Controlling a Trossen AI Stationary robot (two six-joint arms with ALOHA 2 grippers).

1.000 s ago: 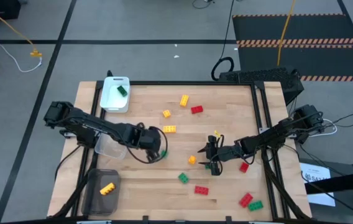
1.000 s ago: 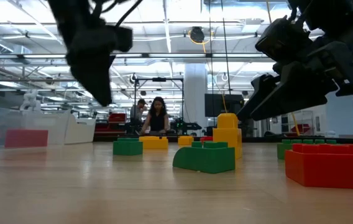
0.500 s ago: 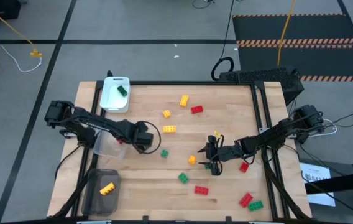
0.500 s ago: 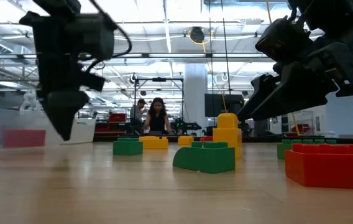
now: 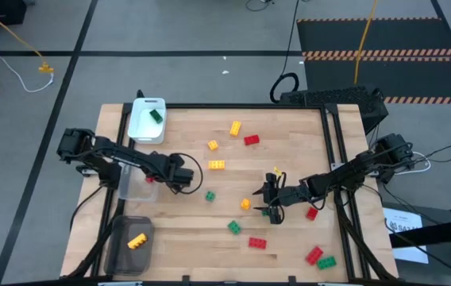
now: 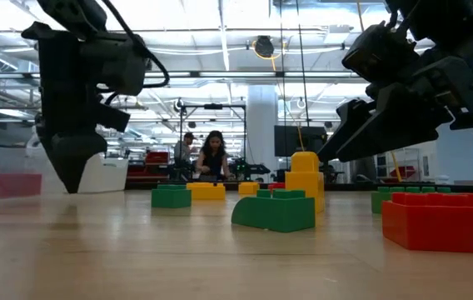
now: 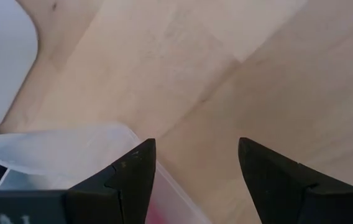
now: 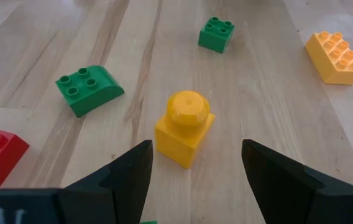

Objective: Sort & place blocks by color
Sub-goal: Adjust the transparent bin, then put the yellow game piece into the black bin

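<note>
Small red, green and yellow blocks lie scattered on the wooden table [image 5: 289,135]. My right gripper [image 5: 262,199] is open and low over the table. Its fingers point at a yellow block with one round stud [image 8: 184,127] without touching it. A curved green block [image 8: 89,90] and a square green one [image 8: 217,34] lie beyond. My left gripper [image 5: 178,179] is open and empty over the right rim of the clear tray [image 7: 71,149]. That tray holds a red block [image 5: 151,179].
The white tray [image 5: 147,131] at the far left holds a green block [image 5: 156,116]. The dark tray [image 5: 122,253] at the near left holds a yellow block [image 5: 136,241]. More red and green blocks [image 5: 319,258] lie near the right corner. A person sits in the room beyond [image 6: 212,158].
My left gripper has moved toward the table's left edge, away from a small green block and over the clear tray's rim, staying open. The right arm has kept still.
</note>
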